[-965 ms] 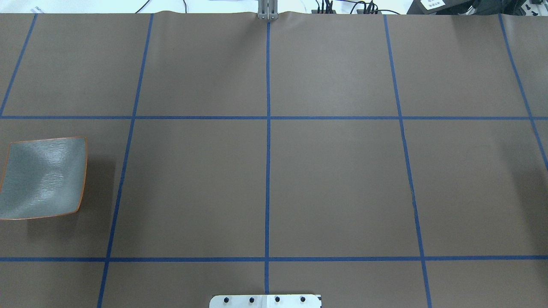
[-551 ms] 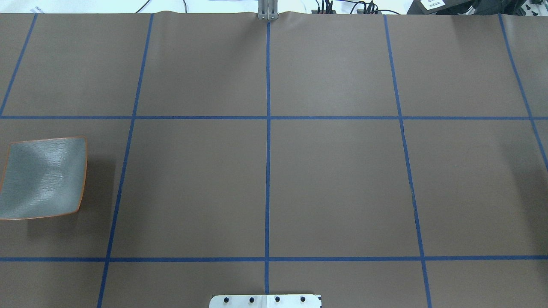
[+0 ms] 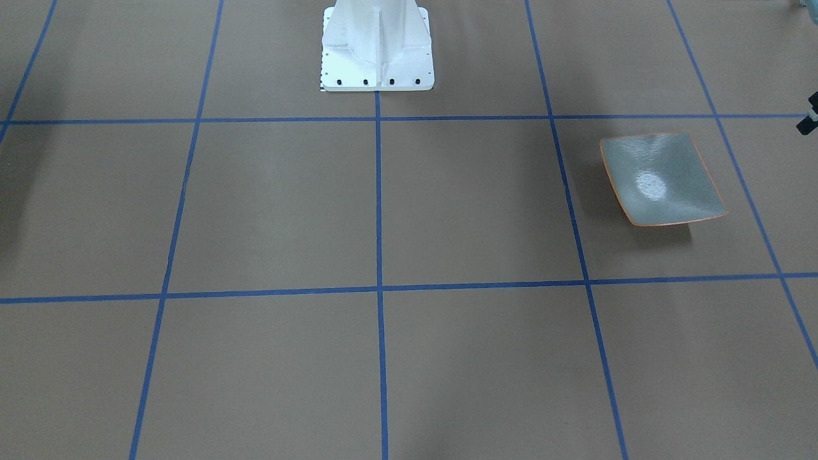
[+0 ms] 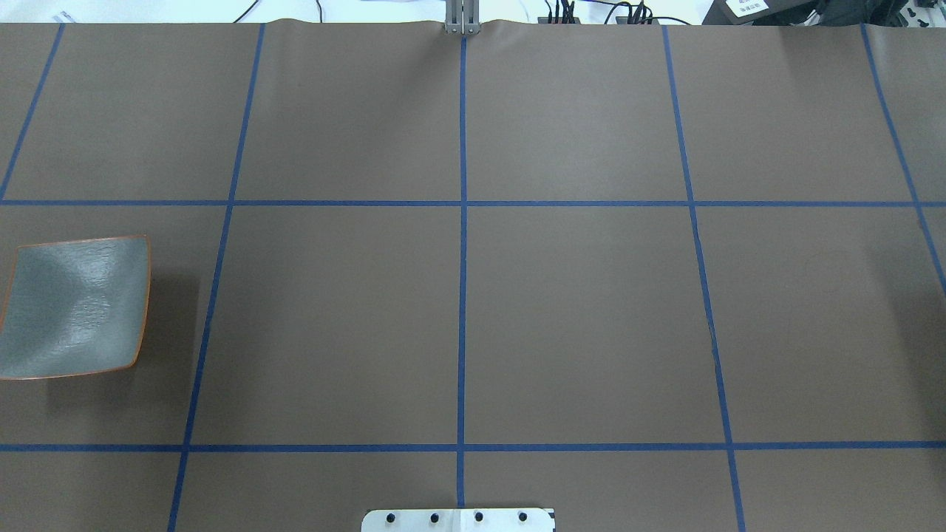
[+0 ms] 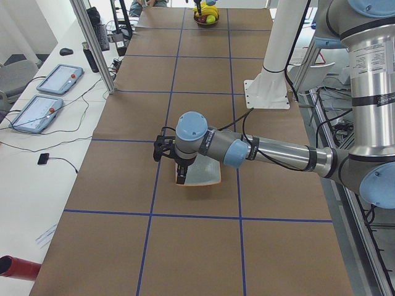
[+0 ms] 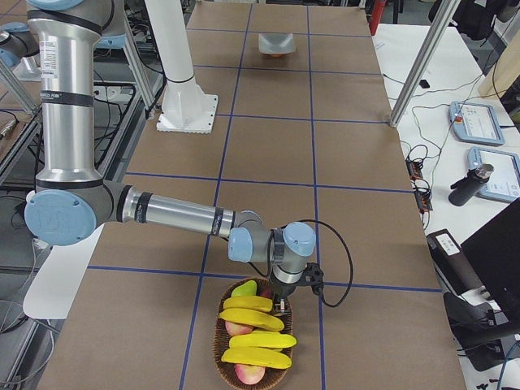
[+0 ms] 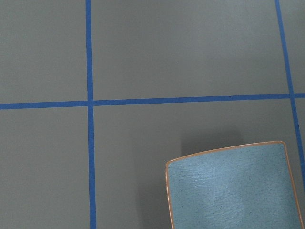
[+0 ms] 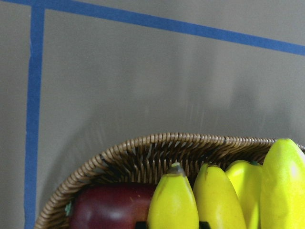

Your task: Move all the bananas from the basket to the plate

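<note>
The left fingers (image 5: 180, 177) pointed down over the near-left edge of the plate (image 5: 207, 177) in the left side view. No picture showed clearly how far apart they stood, or whether they held anything. The right fingers (image 6: 278, 299) hung at the far end of the wicker basket (image 6: 219, 345), low in the right side view, and their opening could not be told either.

Four bananas (image 6: 253, 320) lay crosswise in that basket, stacked over reddish fruit (image 6: 250, 374), with a greenish-yellow fruit (image 6: 244, 288) at the far end. The right wrist camera looked down on banana tips, a dark red fruit (image 8: 109, 207) and the woven rim. The right arm's wrist hid part of the basket's far rim. The left arm's wrist covered the plate's left side in the left side view.

The plate lay at the left edge of the overhead view, on the brown worktop (image 4: 576, 318) gridded with blue tape (image 4: 463, 295). A white pedestal (image 3: 377, 45) stood at the upper middle of the front view.

Beside the worktop were two teach pendants (image 5: 58, 79), a black bottle (image 5: 92, 58) and a red cylinder (image 5: 18, 268). A white label (image 4: 746, 6) at the overhead's upper right was too small to read.
</note>
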`<state>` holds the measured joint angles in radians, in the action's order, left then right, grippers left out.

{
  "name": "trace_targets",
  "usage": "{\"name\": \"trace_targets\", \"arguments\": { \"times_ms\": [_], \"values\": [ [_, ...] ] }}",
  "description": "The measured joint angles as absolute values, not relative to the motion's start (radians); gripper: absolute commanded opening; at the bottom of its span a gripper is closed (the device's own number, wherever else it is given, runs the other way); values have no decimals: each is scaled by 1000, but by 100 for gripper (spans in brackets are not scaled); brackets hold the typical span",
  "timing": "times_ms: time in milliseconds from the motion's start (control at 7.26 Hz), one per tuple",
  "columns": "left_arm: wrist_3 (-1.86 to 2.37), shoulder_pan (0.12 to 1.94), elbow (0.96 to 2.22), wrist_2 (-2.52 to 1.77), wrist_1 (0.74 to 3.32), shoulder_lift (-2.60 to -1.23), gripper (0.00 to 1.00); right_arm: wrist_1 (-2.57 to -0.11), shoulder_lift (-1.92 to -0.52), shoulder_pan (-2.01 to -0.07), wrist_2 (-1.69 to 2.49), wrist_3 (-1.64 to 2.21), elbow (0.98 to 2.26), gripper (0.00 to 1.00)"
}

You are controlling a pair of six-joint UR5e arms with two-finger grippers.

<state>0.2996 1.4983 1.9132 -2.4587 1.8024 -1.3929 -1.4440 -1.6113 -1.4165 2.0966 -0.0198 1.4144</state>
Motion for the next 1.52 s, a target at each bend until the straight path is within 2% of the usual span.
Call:
{"name": "trace_targets", "arguments": {
  "times_ms": [413,965,1240,1516],
  "values": [
    [340,1498,1931,-2461,1802,-1393,100,-1487,-1579,-1467,2107,-86,1428,0],
    [359,1494,1934,-2461,1804,-1397,100,-1771,-1495,-1525,2199,-177,1555,0],
    [367,1484,1929,-2468,1805,-1421,100,-1799,-1433,-1504,2312,-28,1581,0],
    [442,1421,1919,-2469,1804,-1507,99,-1783,-1357,-1427,2399,188,1626,0]
  ]
}}
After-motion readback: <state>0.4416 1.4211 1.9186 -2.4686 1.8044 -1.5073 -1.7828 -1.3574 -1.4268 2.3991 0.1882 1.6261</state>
